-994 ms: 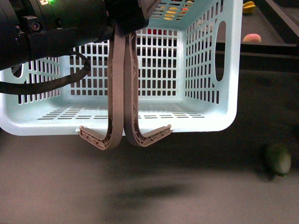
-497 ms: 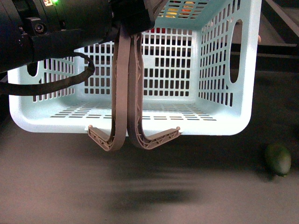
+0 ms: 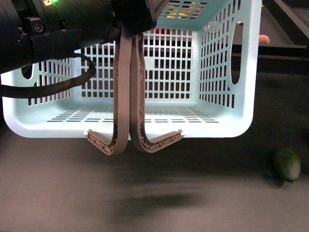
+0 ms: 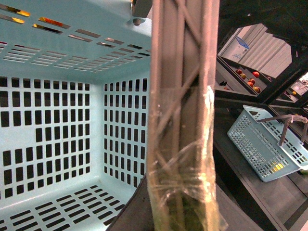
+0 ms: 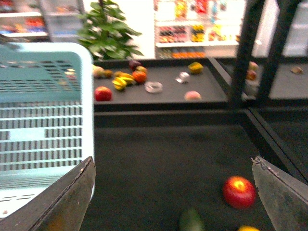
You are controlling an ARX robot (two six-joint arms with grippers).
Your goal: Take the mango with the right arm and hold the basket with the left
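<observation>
Dark table [image 3: 193, 208], basket [image 3: 227, 121] half behind arm [image 3: 58, 29]

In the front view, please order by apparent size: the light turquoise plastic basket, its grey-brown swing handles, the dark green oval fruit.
1. Light turquoise slotted plastic basket, by far largest.
2. Grey-brown swing handles, as a pair.
3. Dark green oval fruit, smallest; the basket is close to the camera, so true sizes are unsure.

Upper left, the black round left arm [image 3: 58, 29] is showing a tiny green light [image 3: 54, 2], a black cable [image 3: 48, 89] looping below.
</observation>
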